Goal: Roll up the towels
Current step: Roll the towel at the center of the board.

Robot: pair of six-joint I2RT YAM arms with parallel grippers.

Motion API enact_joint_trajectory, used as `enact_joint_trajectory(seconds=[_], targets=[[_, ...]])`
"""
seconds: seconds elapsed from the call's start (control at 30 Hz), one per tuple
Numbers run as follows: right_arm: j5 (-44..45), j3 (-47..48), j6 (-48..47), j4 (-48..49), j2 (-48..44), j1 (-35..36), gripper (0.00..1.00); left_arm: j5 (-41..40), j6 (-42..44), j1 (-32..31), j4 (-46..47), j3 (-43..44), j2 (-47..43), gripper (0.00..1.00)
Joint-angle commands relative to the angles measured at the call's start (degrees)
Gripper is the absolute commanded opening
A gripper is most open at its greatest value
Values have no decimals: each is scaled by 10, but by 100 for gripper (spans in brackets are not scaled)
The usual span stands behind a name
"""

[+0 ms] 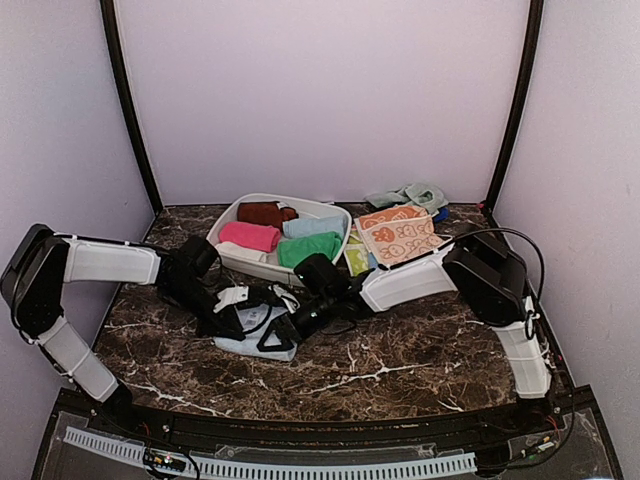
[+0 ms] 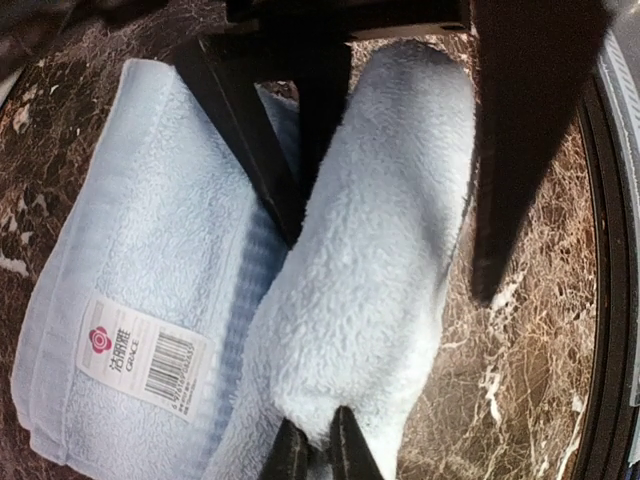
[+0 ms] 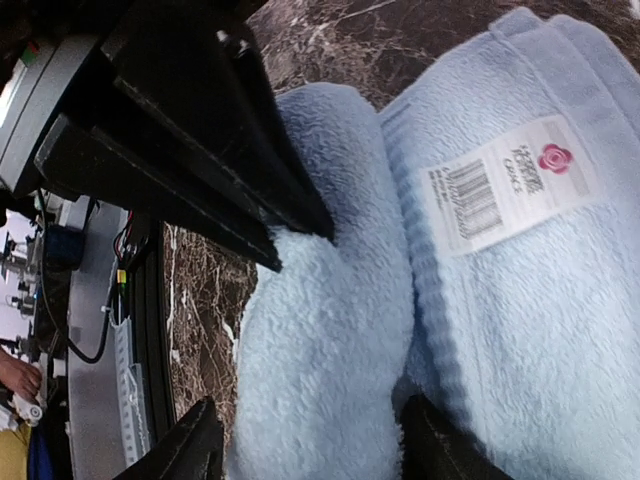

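Dark marbled tabletop (image 1: 420, 350), pale lilac walls on three sides. Both arms reach inward and meet left of centre over the pale blue towel (image 1: 250, 345). It lies on the tabletop just in front of the white basin (image 1: 290, 200). From above, the arms cover most of it.

Towel state: one long side is wound into a thick roll (image 2: 380, 250). The rest lies flat beside it, barcode label (image 2: 140, 355) face up.

Left fingers (image 2: 290, 455): pressed almost together, tips against one end of the roll. Cannot tell whether any pile is caught between them.

Right fingers (image 3: 190, 450): spread wide, straddling the other end of the roll. One is on the bare-tabletop side, the other in the crease between roll and flat part. The two pairs face each other along the roll.

Surroundings:
- The basin's near wall sits directly behind both wrists. Inside it are rolled pieces: brown towel (image 1: 262, 212), pink towel (image 1: 248, 236), aqua towel (image 1: 312, 226) and green towel (image 1: 310, 248).
- Right of the basin, a peach printed towel (image 1: 400, 235) lies flat on top of a stack. A yellow-green towel (image 1: 356, 255) shows between it and the basin.
- The right forearm (image 1: 410, 280) crosses just in front of that stack.
- A pale green cloth (image 1: 410, 195) is bunched at the back wall.
- A perforated white strip (image 1: 300, 465) runs along the near edge.
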Motion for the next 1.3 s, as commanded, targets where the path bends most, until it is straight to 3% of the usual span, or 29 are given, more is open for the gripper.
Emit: enact_joint_trajectory(seconds=[0.0,0.23,0.37,0.47,0.57,0.67,0.9,1.03,1.27], targets=[[94,-73,34,38,-68,-15,96,-12,-21,-1,-26,1,25,2],[319,-203,-30,37,-237,-19,100,-8,-23,-1,-66,19,62,1],[643,-288,-43,57,-363,-16,100,-5,-23,-1,-80,33,72,1],[760,-377,-10,168,-452,-22,100,-1,-23,-1,-89,41,77,1],[629,-447,-49,302,-495,-46,100,1,-25,0,-96,45,84,2],[560,-441,-130,314,-482,-33,100,4,-26,-1,-101,44,89,2],[583,-394,-433,282,-394,126,95,18,-27,0,-135,63,110,3],[571,-335,-577,246,-308,201,86,9,-35,0,-136,71,121,3],[560,-261,-673,272,-179,236,76,-14,-43,0,-140,86,138,2]])
